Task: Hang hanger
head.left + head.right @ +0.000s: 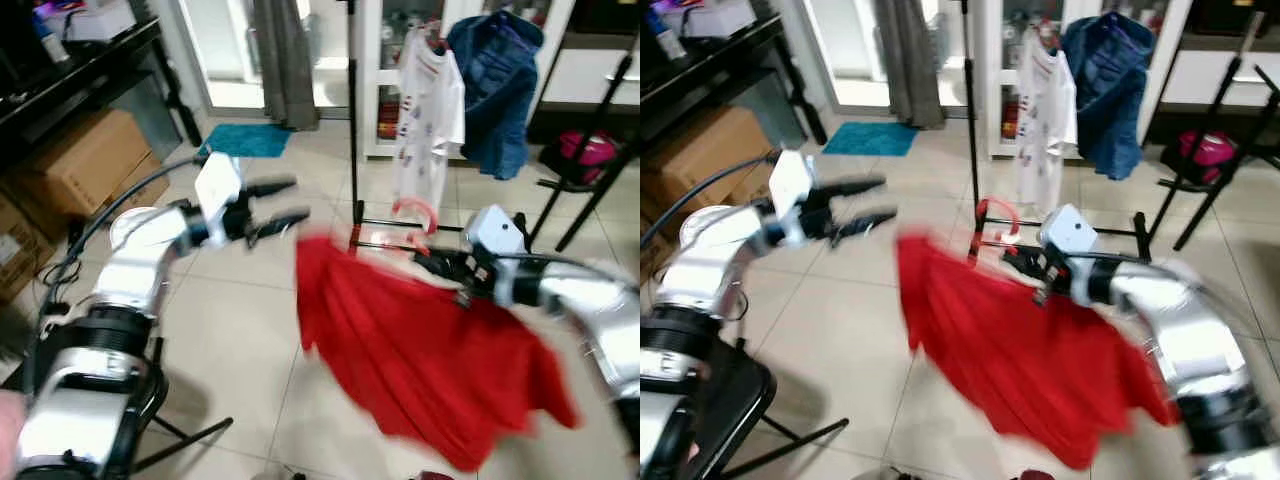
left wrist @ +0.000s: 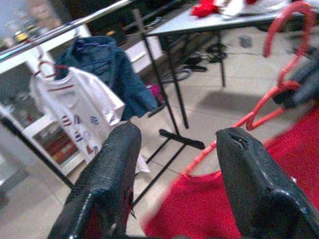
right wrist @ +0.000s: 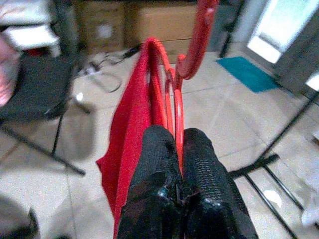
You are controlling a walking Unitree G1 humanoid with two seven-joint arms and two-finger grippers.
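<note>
A red hanger carries a red shirt that hangs blurred above the tiled floor. My right gripper is shut on the hanger's wire just below its hook. My left gripper is open and empty, held out to the left of the shirt. To the right of its fingers the hanger's hook shows. Behind stands a black clothes rack with a white shirt and a blue denim jacket hanging on it.
Cardboard boxes and a dark shelf stand at the left. A teal mat lies by the doorway. A black folding stand with a pink bag is at the right. A black chair is at my lower left.
</note>
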